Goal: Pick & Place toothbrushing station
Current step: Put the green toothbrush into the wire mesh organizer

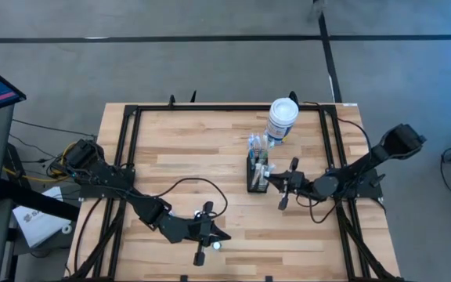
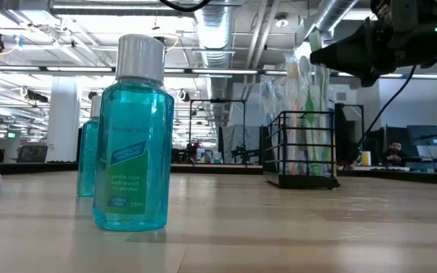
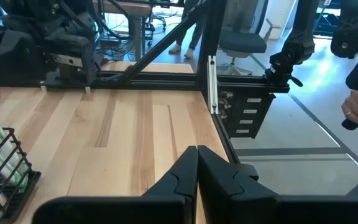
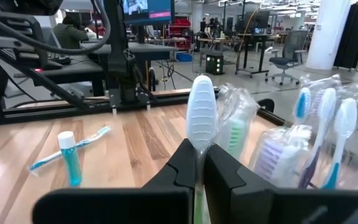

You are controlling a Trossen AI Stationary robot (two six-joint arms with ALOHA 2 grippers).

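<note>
**Right gripper at caddy, clamped on a toothbrush**

A white toothbrush [image 4: 201,121] is seen closest to the right wrist camera, pinched between the fingers [image 4: 180,168] of the right gripper [image 1: 283,186]. The fingers are closed on its handle, head pointing up. The toothbrush caddy [image 1: 257,172], a black wire rack, is located just beside that gripper, on the side toward table centre; more wrapped brushes [image 4: 319,134] are packed in it. The caddy stands upright, long axis vertical, with the white canister [image 1: 282,119] just behind it at the far edge.

The left gripper [image 1: 207,233] is parked near the front edge, fingers together, nothing held, well apart from the caddy. The right arm is clearly the nearer one.

A blue mouthwash bottle [image 2: 133,136] is seen close to the low camera. A small bottle [image 4: 70,158] and a loose brush [image 4: 73,147] lie on the wood further out.
</note>
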